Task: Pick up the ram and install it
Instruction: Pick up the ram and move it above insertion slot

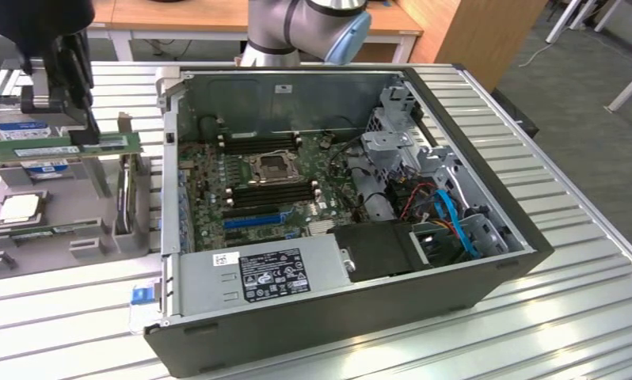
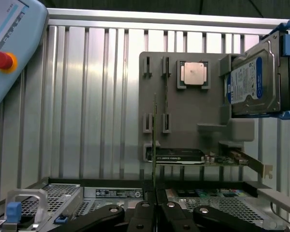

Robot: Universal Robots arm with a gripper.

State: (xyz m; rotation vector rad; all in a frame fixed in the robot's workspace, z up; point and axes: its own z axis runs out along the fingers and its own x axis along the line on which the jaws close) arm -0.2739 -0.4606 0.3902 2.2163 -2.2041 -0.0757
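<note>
Pick-up part looks done: my jaws are clamped on the ram (image 1: 113, 143), hanging above the tray (image 1: 94, 245). The case (image 1: 474, 285) is in the middle of the exterior view, so I reckon slot alignment matters.

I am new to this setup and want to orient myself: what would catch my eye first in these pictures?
The open computer case sits in the middle of the exterior view, its motherboard bare. At that view's left, the gripper holds the ram, a thin green stick, above the grey parts holder.
</note>
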